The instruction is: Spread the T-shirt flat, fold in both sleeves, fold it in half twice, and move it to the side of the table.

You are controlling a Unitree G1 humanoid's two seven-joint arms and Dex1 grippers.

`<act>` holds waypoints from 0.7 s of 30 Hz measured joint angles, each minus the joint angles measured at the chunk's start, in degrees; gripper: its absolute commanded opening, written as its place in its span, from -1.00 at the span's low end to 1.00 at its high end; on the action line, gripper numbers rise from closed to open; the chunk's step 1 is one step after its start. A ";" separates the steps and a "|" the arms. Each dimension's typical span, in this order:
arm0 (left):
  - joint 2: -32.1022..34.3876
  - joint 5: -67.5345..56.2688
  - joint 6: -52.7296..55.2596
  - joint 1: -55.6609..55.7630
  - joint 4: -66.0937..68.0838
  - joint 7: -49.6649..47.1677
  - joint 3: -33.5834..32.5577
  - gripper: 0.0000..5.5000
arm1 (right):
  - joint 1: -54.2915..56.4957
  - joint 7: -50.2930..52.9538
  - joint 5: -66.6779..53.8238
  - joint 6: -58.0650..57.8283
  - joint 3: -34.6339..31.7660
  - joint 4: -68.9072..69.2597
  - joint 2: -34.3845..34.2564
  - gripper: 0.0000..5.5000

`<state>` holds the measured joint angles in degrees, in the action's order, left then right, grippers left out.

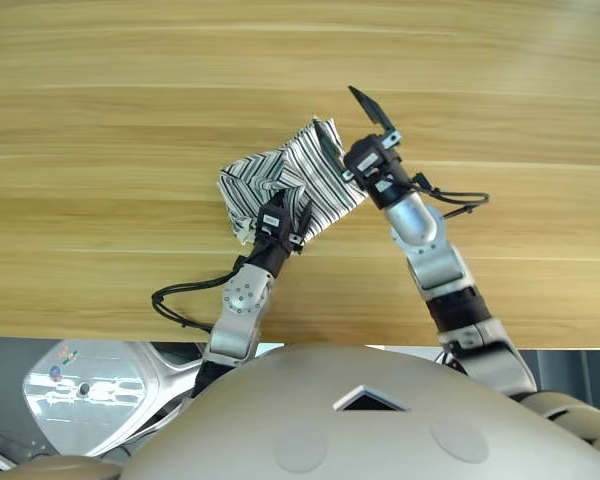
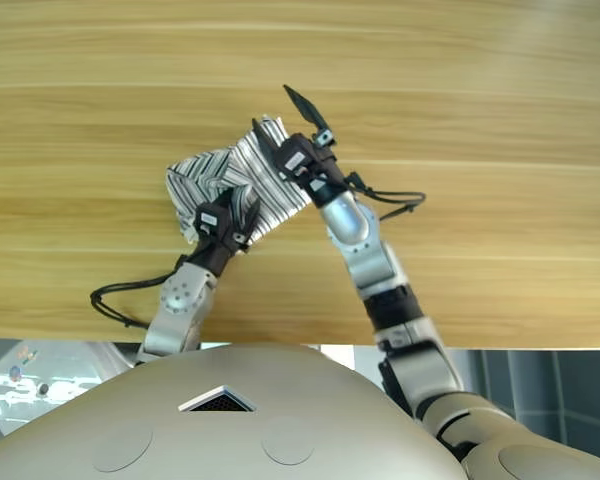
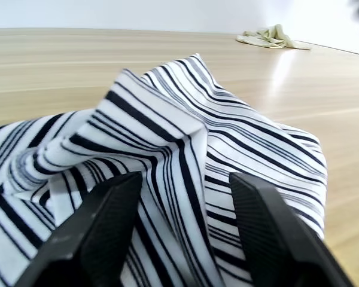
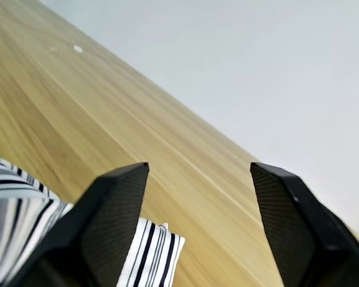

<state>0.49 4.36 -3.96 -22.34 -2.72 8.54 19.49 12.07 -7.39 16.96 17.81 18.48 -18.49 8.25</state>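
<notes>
Both open-fingered, left gripper (image 3: 185, 182) at bunched T-shirt (image 1: 290, 175), right gripper (image 4: 198, 170) at its edge, pale rag (image 3: 269, 37) beyond.

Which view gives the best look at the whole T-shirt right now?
The left eye view: the T-shirt lies bunched on the table with nearly its full outline visible. The right eye view shows much the same. The left wrist view gives its folds up close; the right wrist view catches a striped edge.

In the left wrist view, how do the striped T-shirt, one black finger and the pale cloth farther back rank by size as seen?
1. Striped T-shirt.
2. Black finger, enlarged by nearness to the camera.
3. Pale cloth, far off, so its real size is unsure.
</notes>
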 measured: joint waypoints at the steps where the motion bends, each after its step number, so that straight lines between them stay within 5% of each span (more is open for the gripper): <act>1: 0.11 0.03 -0.03 -0.21 -0.38 0.04 0.26 -0.01 | 2.69 0.17 -0.05 0.03 -0.09 -4.77 -0.74 0.14; 9: 1.21 -0.03 0.82 -1.00 -1.92 0.51 0.33 -0.01 | 9.69 5.81 0.21 4.33 -0.54 -29.15 -3.80 0.14; 15: 2.25 -0.21 1.93 -2.49 -4.64 0.69 -0.40 -0.01 | 10.91 10.87 2.08 6.11 0.50 -33.92 -5.35 0.14; 21: 10.81 -11.44 -4.07 -6.30 -19.40 11.13 -5.57 -0.01 | 11.80 13.68 2.50 6.35 0.66 -35.98 -6.39 0.14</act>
<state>11.30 -7.08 -8.02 -28.65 -22.12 19.67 13.92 23.87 6.29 19.46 24.16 19.14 -54.46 1.86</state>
